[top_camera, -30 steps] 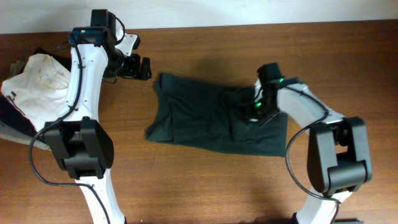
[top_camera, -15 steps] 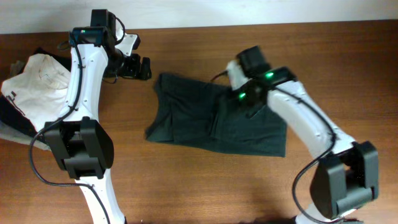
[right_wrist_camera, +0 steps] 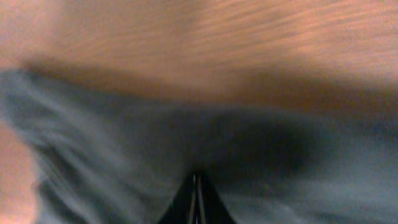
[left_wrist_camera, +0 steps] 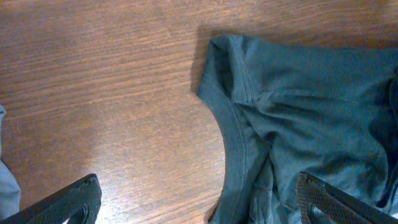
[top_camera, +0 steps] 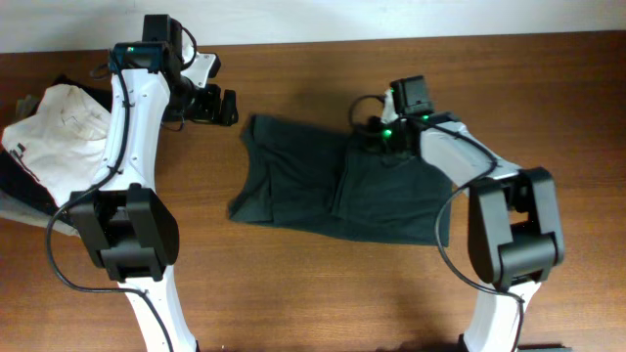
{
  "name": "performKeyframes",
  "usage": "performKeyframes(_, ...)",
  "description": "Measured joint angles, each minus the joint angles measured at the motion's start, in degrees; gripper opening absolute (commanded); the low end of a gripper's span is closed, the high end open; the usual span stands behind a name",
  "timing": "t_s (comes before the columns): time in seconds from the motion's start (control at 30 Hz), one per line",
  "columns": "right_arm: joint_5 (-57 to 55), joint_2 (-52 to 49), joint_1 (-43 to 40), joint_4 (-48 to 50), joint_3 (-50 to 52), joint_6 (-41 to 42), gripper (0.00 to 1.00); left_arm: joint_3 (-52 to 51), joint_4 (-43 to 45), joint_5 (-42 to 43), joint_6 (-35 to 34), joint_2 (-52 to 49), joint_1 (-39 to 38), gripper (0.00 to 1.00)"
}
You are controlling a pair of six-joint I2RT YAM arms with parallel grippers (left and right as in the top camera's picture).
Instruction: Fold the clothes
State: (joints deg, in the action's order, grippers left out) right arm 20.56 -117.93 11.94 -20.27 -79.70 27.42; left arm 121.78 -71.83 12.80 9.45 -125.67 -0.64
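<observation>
The clothes, one dark charcoal shirt (top_camera: pixel 323 186), lie spread across the middle of the wooden table with a vertical fold line near the centre. My right gripper (top_camera: pixel 372 135) is at the shirt's far edge, its fingers pressed shut; the blurred right wrist view shows the gripper (right_wrist_camera: pixel 197 186) low over the dark cloth (right_wrist_camera: pixel 124 143), and I cannot tell whether any cloth is pinched. My left gripper (top_camera: pixel 227 106) hovers open just beyond the shirt's far left corner. In the left wrist view the open gripper (left_wrist_camera: pixel 199 199) straddles the shirt's collar edge (left_wrist_camera: pixel 249 149), holding nothing.
A crumpled white garment (top_camera: pixel 59 122) lies at the table's far left on top of darker and light grey cloth. A sliver of light cloth (left_wrist_camera: pixel 2 180) shows at the left wrist view's edge. Bare wood (top_camera: pixel 293 293) runs along the near side.
My right gripper has moved from the shirt's right middle towards its far edge. The bunched cloth there now lies flatter. The left arm has not moved.
</observation>
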Motion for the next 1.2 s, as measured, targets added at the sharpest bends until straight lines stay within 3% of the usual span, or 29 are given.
performKeyframes(0.17, 5.6, -0.3, 0.9, 2.3, -0.5, -2.2, 0.04, 0.0, 0.1, 0.0, 0.0, 0.0, 0.0, 0.99)
performKeyframes(0.3, 8.1, 3.6, -3.6, -12.3, -2.2, -8.2, 0.06, 0.0, 0.1, 0.0, 0.0, 0.0, 0.0, 0.99)
performKeyframes(0.43, 8.1, 13.1, -8.9, -27.3, -3.5, -13.3, 0.23, 0.0, 0.0, 0.0, 0.0, 0.0, 0.0, 0.99)
performKeyframes(0.57, 8.0, 16.6, -8.5, -35.2, -4.2, -17.5, 0.38, 0.0, 0.0, 0.0, 0.0, 0.0, 0.0, 0.99)
performKeyframes(0.77, 4.2, 14.4, 3.0, -34.3, -3.0, -20.1, 0.41, 0.0, 0.0, 0.0, 0.0, 0.0, 0.0, 0.99)
performKeyframes(0.97, -13.6, 10.1, 18.3, -30.5, -2.8, -15.7, 0.48, 0.0, 0.0, 0.0, 0.0, 0.0, 0.0, 0.99)
performKeyframes(1.2, -26.8, 3.7, 23.1, -30.6, -2.7, -14.1, 0.51, 0.0, 0.0, 0.0, 0.0, 0.0, 0.0, 0.99)
